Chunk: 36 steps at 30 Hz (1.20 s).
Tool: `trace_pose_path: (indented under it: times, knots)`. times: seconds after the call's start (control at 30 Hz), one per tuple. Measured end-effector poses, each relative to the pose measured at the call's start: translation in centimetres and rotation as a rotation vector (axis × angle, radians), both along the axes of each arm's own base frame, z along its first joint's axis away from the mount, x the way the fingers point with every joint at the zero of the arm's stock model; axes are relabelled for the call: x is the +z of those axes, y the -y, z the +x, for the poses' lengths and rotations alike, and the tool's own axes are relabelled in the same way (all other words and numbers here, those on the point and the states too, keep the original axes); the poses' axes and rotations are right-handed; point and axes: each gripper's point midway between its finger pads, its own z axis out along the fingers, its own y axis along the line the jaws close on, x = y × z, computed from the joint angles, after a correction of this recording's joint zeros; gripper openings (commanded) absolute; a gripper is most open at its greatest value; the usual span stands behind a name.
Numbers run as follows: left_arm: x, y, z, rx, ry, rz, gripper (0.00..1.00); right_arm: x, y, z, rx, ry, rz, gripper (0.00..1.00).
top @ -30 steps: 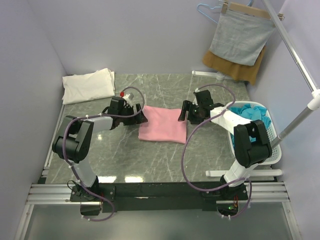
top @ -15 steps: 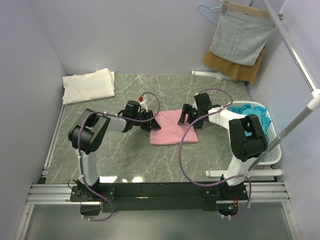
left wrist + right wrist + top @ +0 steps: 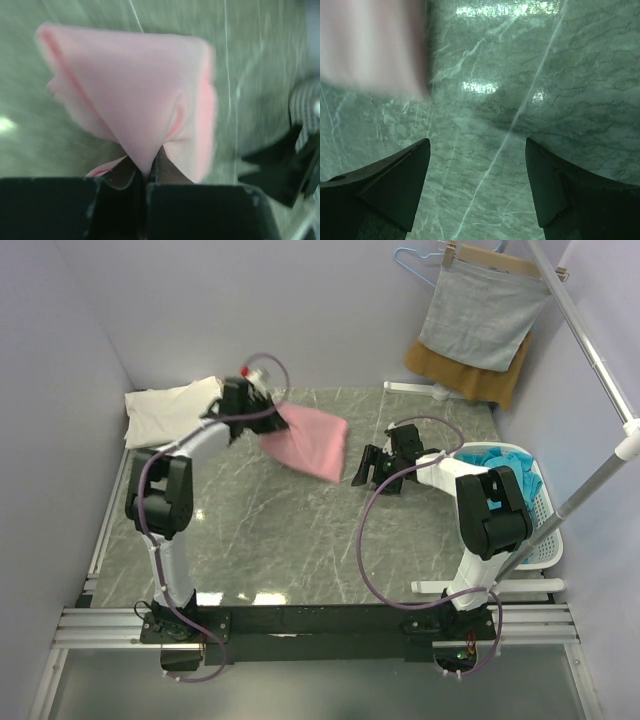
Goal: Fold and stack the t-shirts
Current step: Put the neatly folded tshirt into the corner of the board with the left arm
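The left gripper is closed tight on an edge of the one pink t-shirt. This folded shirt hangs in the air above the marble table, toward its far left part. One cream-white t-shirt lies folded in the far left corner, near the left gripper. The right gripper has its fingers wide apart and holds nothing, low over the table. Teal-blue t-shirts lie in one white basket at the right; how many they are I cannot tell.
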Motion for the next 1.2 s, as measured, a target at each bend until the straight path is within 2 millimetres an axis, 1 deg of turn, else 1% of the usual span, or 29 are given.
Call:
trace_pose_path:
  times: [0.03,0.13,0.17,0.2,0.23,0.27,0.3,0.33,0.4,0.43,0.47,0.5,0.53,0.6,0.67,0.73,0.8,0.83,0.9,0.97,1.0,1.1,1.17,1.2]
  knots:
    - [1.9,-1.6,1.9,0.035,0.045,0.016,0.01,0.0,0.0,0.0,0.002,0.0,0.001,0.83]
    - [7.2,-6.7,6.4,0.123,0.151,0.065,0.01,0.1,-0.1,-0.1,0.015,-0.001,0.006,0.83]
    - [8.6,-8.2,7.8,0.147,0.185,0.082,0.01,0.1,-0.2,-0.2,0.02,-0.003,0.007,0.83]
    - [10.0,-10.1,9.3,0.177,0.216,0.103,0.01,0.1,-0.2,-0.3,0.024,-0.004,0.007,0.83]
    - [10.9,-11.4,10.4,0.199,0.244,0.12,0.01,0.1,-0.2,-0.3,0.028,-0.007,0.008,0.83]
    - [11.7,-13.2,11.8,0.228,0.271,0.14,0.01,0.1,-0.3,-0.2,0.031,-0.011,0.01,0.83]
    - [11.8,-15.2,12.8,0.256,0.279,0.161,0.01,0.1,-0.4,-0.1,0.034,-0.012,0.013,0.83]
    - [11.6,-17.0,13.7,0.277,0.279,0.181,0.01,0.1,-0.6,0.1,0.039,-0.011,0.017,0.83]
    - [10.3,-20.2,15.1,0.318,0.257,0.215,0.01,0.1,-0.8,0.5,0.045,-0.012,0.025,0.83]
    - [9.2,-22.2,15.9,0.341,0.239,0.234,0.01,0.1,-0.9,0.7,0.048,-0.012,0.028,0.83]
    - [8.2,-23.4,16.3,0.355,0.223,0.247,0.01,0.1,-1.0,0.8,0.05,-0.013,0.03,0.83]
    - [6.6,-25.4,16.7,0.382,0.197,0.268,0.01,0.2,-1.1,0.9,0.053,-0.013,0.033,0.83]
    - [4.7,-27.1,16.7,0.405,0.159,0.287,0.01,0.2,-1.2,1.0,0.055,-0.012,0.036,0.83]
    - [1.2,-30.3,15.7,0.451,0.076,0.321,0.01,0.2,-1.3,1.0,0.06,-0.012,0.037,0.83]
    - [-2.1,-33.1,13.9,0.496,-0.014,0.341,0.01,0.1,-1.3,1.1,0.065,-0.014,0.038,0.83]
    - [-4.3,-35.4,12.5,0.539,-0.071,0.355,0.01,0.1,-1.4,1.2,0.07,-0.014,0.042,0.83]
    - [-5.8,-37.2,11.3,0.572,-0.111,0.359,0.01,0.1,-1.5,1.2,0.076,-0.013,0.044,0.83]
    - [-6.0,-38.0,11.0,0.586,-0.121,0.355,0.01,0.1,-1.6,1.2,0.079,-0.013,0.046,0.83]
    - [-5.6,-39.3,10.8,0.612,-0.115,0.358,0.01,0.2,-1.6,1.2,0.082,-0.012,0.049,0.83]
    - [-4.7,-40.4,11.0,0.634,-0.099,0.358,0.01,0.2,-1.7,1.2,0.086,-0.011,0.051,0.83]
    - [-4.3,-40.8,11.1,0.642,-0.092,0.359,0.02,0.1,-1.7,1.2,0.086,-0.012,0.052,0.83]
    - [-2.6,-41.9,11.7,0.664,-0.053,0.36,0.01,0.2,-1.7,1.2,0.087,-0.012,0.053,0.83]
    - [-1.6,-42.2,12.1,0.675,-0.032,0.359,0.04,0.1,-1.7,1.2,0.088,-0.012,0.054,0.83]
    - [-1.1,-42.3,12.3,0.678,-0.019,0.359,0.11,0.1,-1.7,1.3,0.088,-0.013,0.054,0.83]
